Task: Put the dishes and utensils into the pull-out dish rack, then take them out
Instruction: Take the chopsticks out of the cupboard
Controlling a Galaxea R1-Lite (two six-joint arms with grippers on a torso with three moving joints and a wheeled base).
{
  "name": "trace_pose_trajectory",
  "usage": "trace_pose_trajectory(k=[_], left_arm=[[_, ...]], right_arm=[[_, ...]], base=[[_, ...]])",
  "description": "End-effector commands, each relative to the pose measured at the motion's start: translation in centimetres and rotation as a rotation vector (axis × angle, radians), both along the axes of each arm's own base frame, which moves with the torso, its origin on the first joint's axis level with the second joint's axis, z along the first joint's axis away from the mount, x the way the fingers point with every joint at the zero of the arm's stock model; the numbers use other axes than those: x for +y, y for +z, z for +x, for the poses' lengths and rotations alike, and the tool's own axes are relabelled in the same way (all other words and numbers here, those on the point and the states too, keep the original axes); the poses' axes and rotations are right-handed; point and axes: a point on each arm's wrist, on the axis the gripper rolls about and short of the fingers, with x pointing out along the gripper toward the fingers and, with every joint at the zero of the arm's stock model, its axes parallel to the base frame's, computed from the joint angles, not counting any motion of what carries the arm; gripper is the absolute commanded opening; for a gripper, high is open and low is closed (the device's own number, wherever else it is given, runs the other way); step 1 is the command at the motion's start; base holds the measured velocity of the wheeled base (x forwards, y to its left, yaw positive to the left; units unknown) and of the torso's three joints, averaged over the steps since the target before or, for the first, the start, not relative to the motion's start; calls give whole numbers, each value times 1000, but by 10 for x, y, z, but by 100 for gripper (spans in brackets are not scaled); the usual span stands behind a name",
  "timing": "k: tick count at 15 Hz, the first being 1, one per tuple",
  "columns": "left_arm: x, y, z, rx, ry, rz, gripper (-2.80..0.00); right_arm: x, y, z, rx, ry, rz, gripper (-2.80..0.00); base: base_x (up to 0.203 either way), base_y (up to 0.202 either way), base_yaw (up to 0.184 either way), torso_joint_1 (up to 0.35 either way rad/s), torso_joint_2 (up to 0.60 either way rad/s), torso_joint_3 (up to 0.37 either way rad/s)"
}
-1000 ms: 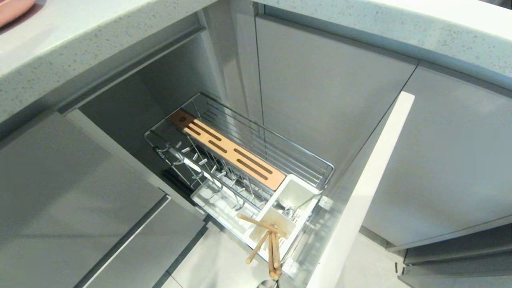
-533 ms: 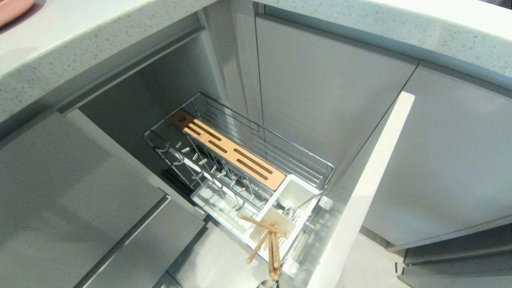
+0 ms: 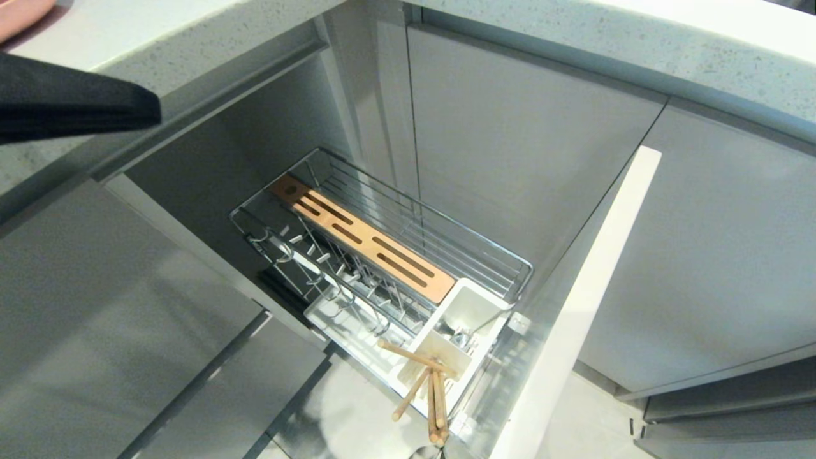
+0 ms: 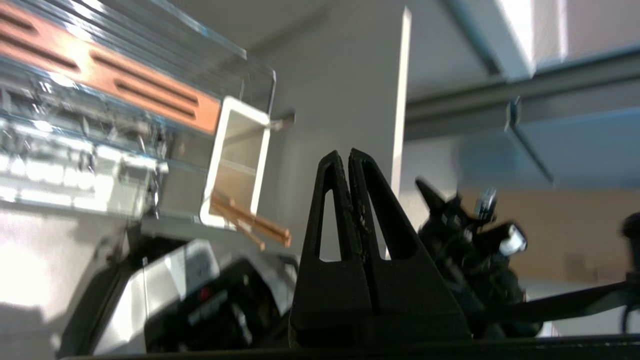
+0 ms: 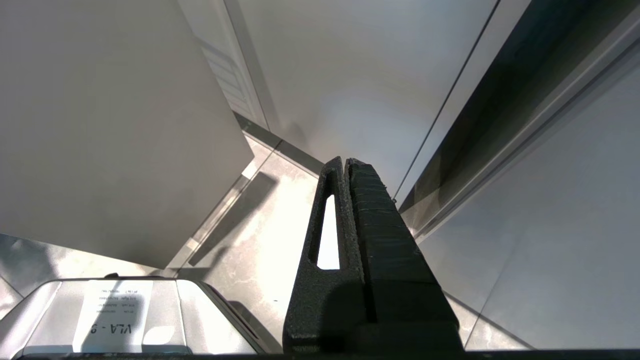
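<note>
Fingers (image 4: pixel 348 152) of the left arm are pressed together with nothing between them; in the head view a black part of that arm (image 3: pixel 76 105) shows at the upper left, level with the table (image 3: pixel 115 38) edge and well above the rack (image 3: pixel 382 255). The right arm's fingers (image 5: pixel 345 161) are closed and empty too, pointing roughly level, parked out of the head view.

The rack stands pulled out of the cabinet, its prongs bare — no plate or bowl in it. Chopsticks (image 3: pixel 427 392) stick out of the white box (image 3: pixel 456 338) at the rack's near end, leaning toward the robot and fanned apart; a glint of metal inside the box may be the fork, though I cannot tell for sure. A sliver of pink dish (image 3: pixel 22 13) sits on the table at the far upper left corner.

By my reading the utensils are loaded and the chopsticks in the white box come next. The pink dish lies up and to the left of the left fingers, on the table — the left arm is plainly the nearer one. The fingers would have to part before reaching the chopsticks.
</note>
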Motion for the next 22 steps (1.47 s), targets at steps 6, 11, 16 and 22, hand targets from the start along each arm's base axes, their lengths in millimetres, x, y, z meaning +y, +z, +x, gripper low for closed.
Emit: trace_pose_trajectory(k=[6,11,16,22], left_arm=[[-44,-29,29,145,-59,160,-280],[-80,-60,43,232,-17,365,-280],[-107,-87,66,271,76,504,0],[-118,-107,77,441,81,743,0]], right_arm=[[0,0,0,0,2,0,-280],[0,0,0,1,2,0,-280],[0,0,0,1,1,0,-280],[0,0,0,1,1,0,-280]], base=[[0,0,0,0,0,0],[0,0,0,0,0,0],[0,0,0,0,0,0],[0,0,0,0,0,0]])
